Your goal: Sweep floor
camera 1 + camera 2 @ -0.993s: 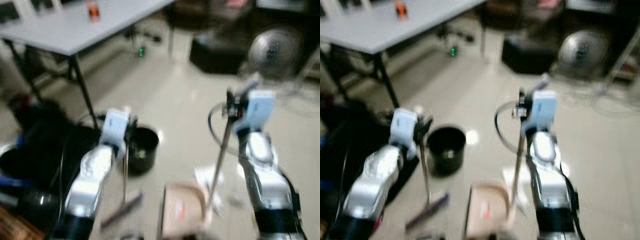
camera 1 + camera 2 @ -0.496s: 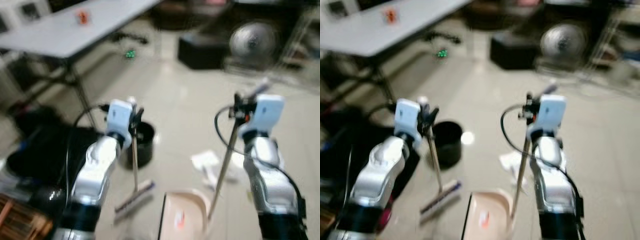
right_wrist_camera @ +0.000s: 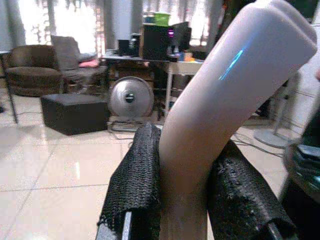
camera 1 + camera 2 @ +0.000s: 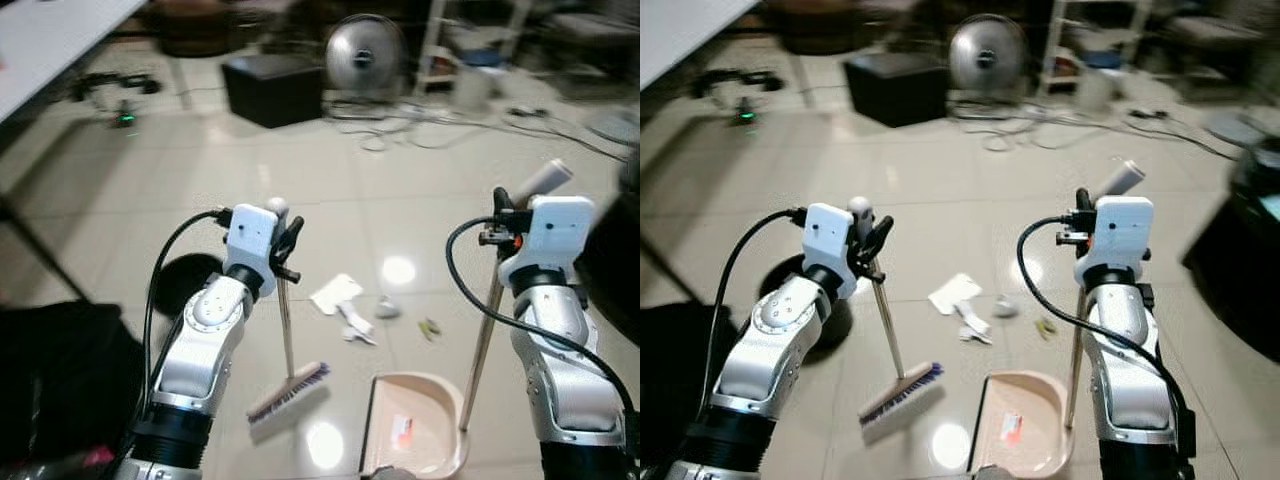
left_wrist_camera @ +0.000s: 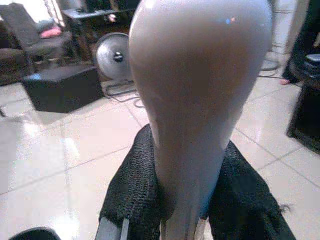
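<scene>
My left gripper is shut on the top of a short broom, whose brush head rests on the tiled floor. My right gripper is shut on the pale handle of a beige dustpan standing on the floor near my feet. Crumpled white paper scraps and small bits of litter lie on the tiles between the two arms, just beyond the broom head and the pan. In the wrist views each pale handle end fills the space between black fingers.
A black bin stands on the floor left of my left arm, with dark bags beside it. A fan, a black box and cables lie farther back. A white table edge is at far left.
The camera has swung to the right, so the table and bin slid left and the fan came central. Both grippers keep hold of broom and dustpan handles; the paper scraps now show clearly.
</scene>
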Available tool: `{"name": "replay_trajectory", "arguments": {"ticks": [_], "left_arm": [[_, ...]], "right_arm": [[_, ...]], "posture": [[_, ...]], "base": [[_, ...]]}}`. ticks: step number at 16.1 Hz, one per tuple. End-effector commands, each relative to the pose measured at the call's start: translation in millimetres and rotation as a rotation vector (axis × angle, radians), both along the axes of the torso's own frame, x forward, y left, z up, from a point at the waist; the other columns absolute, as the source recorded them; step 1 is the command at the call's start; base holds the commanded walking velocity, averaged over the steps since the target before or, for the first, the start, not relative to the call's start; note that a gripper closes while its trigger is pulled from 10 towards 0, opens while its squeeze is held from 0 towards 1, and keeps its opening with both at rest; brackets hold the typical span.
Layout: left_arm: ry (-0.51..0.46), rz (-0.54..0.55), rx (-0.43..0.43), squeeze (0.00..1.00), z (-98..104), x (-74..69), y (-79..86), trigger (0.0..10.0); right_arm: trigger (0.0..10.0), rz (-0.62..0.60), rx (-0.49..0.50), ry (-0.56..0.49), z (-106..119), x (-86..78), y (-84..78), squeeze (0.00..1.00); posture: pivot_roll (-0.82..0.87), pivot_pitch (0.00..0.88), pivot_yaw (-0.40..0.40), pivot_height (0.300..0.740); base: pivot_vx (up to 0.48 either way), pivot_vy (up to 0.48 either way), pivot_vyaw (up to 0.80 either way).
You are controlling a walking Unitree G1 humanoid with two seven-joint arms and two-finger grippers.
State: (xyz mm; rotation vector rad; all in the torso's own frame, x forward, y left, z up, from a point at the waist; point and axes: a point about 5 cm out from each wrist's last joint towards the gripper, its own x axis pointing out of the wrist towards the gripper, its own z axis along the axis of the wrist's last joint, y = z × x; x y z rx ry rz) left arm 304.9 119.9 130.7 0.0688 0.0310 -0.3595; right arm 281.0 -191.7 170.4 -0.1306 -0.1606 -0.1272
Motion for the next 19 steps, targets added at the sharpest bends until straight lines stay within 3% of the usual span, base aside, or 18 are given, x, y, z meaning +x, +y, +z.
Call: {"name": "replay_trajectory", "arguments": {"ticks": [1,4,13,17,19], "left_arm": [[-0.095,0.030,0.002,0.00,14,-1.3,5.4,10.0],[-0.153,0.040,0.018,0.00,19,-2.9,6.5,10.0],[-0.172,0.035,0.019,0.00,21,-8.3,7.2,10.0],[-0.185,0.072,0.030,0.00,22,-6.9,9.9,10.0],[-0.185,0.087,0.026,0.00,22,-7.8,11.1,10.0]], "right_arm": [[10.0,0.005,-0.009,-0.038,11,-1.8,0.4,0.00],[10.0,0.001,-0.013,-0.040,14,-1.5,-1.1,0.00],[10.0,-0.008,-0.026,-0.052,15,-1.6,-1.8,0.00],[10.0,0.033,-0.087,-0.165,38,-3.0,0.1,0.00],[10.0,0.011,-0.198,-0.202,47,0.5,0.3,0.00]], "posture": [[-0.15,0.000,0.035,0.740],[-0.14,0.000,0.032,0.740],[-0.17,0.000,0.049,0.740],[-0.19,0.000,0.057,0.740],[-0.19,0.000,0.048,0.740]], "base": [[0.000,0.000,-0.80],[0.000,0.000,-0.80],[0.000,0.000,-0.80],[0.000,0.000,-0.14],[0.000,0.000,0.00]]}}
